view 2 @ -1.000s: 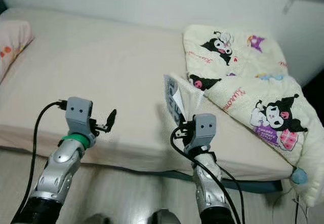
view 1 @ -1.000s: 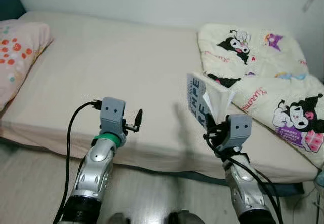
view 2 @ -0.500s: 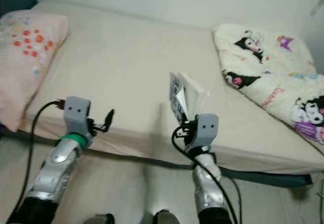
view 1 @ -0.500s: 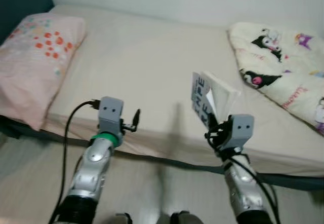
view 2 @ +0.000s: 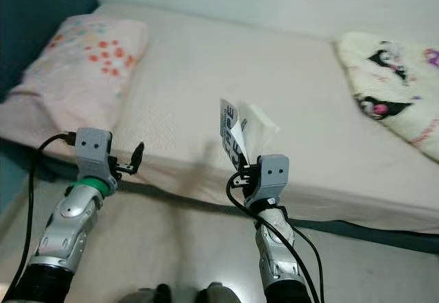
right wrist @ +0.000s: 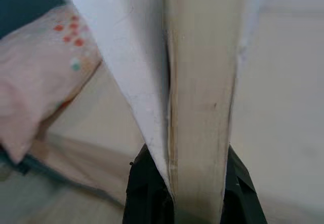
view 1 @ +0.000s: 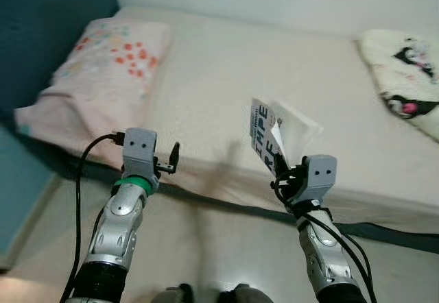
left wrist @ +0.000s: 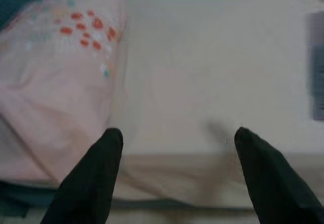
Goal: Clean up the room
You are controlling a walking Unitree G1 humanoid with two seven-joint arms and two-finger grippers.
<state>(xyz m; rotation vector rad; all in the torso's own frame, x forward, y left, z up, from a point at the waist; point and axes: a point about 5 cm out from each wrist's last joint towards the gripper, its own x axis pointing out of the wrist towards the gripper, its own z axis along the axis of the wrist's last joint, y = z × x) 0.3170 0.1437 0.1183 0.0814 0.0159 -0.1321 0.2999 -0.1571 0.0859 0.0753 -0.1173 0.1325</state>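
A white paperback book with dark lettering on its cover stands upright in my right gripper, which is shut on its lower edge; the book's pages rise between the two black fingers. It is held in front of the bed's near edge. My left gripper is open and holds nothing, raised just before the mattress edge, with its fingers spread toward the pink pillow.
The bed's beige mattress spans the view. A pink pillow with red dots lies at its left end against a dark teal wall. A cream cartoon-print blanket lies at the right. Pale wooden floor lies below.
The camera has swung to the left: the pillow and teal wall have come into view and the blanket has slid to the right edge. Both grippers keep their poses, the book still held.
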